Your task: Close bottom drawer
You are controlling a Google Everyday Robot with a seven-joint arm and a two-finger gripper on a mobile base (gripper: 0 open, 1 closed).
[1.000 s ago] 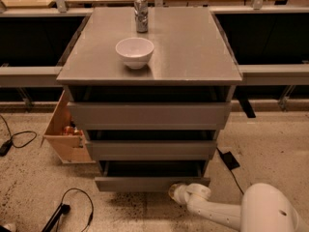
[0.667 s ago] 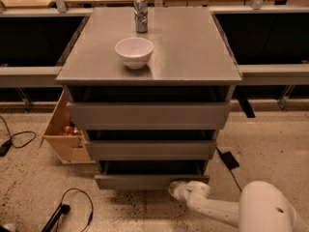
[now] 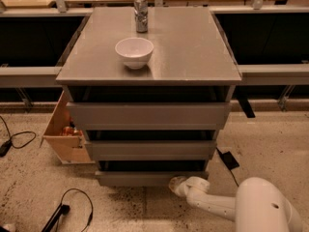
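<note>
Pushing the flat, matte-grey, handleless bottom drawer (image 3: pixel 145 179) home looks like the step in hand. It sits lowest in the cabinet, just above the speckled floor (image 3: pixel 270 139), and its front stands slightly out with a dark gap showing above it. The robot's rounded white gripper (image 3: pixel 181 185) is down at floor level against the right end of that front, on the end of a white arm (image 3: pixel 215 206) reaching in from the lower right. Whether the jaws are spread or closed, or hold anything, I cannot tell, and real contact with the front is not certain either.

A good push would probably run straight back into the cabinet, level with the floor. Since the contact point lies well right of centre, the drawer may skew on its runners, so a slow, steady press, or a shift toward the middle, seems wiser.

Two wider grey drawer fronts, the middle (image 3: pixel 149 150) and the top (image 3: pixel 147 115), sit above and also look slightly out, so the arm should stay low and clear of them. A light wooden box-like drawer (image 3: pixel 63 137) juts out at the cabinet's left side, well apart from the gripper. A black cable (image 3: pixel 77 202) loops on the floor to the left, and a small black block (image 3: pixel 229 160) lies right of the cabinet, near the arm's path. On the grey tabletop (image 3: pixel 193 47) stand a white round bowl (image 3: pixel 134 51) and a silver can (image 3: pixel 141 14); a hard slam might jolt them.
</note>
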